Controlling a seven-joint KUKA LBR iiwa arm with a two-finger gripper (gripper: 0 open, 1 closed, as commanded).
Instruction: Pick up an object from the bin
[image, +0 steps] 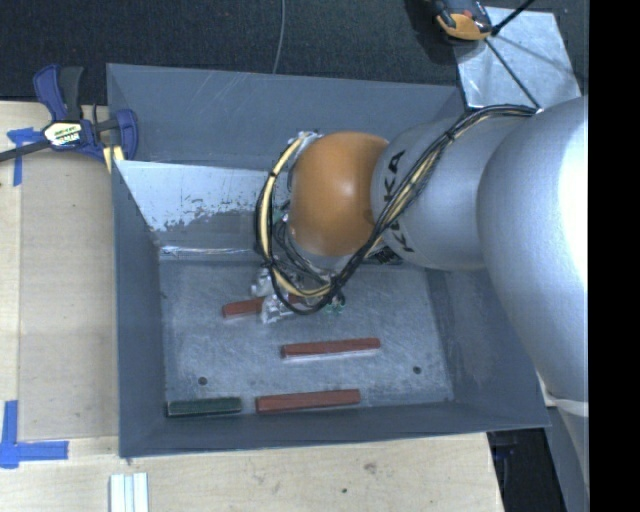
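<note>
The gripper (270, 308), opening state indeterminable, sits at the right end of the short reddish-brown flat bar (238, 310) left of centre on the floor of the grey metal bin (140, 330); an off-centre grasp may let it pivot out.

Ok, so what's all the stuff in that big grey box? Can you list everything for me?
Bin: one, grey metal, holds all the loose things.
Short stick: one, reddish-brown, left of the floor's centre.
Middle long stick: one, reddish-brown, centre of the floor.
Front long stick: one, reddish-brown, along the near wall.
Flat bar: one, dark green, near-left corner, just left of the front long stick.
Robot arm: one, silver, reaching in from the right.
Orange cover: one, rounded, on the arm's wrist.
Cables: several, black and yellow, looped round the cover.
End effector: one, low over the floor, at the short stick's right end.
</note>
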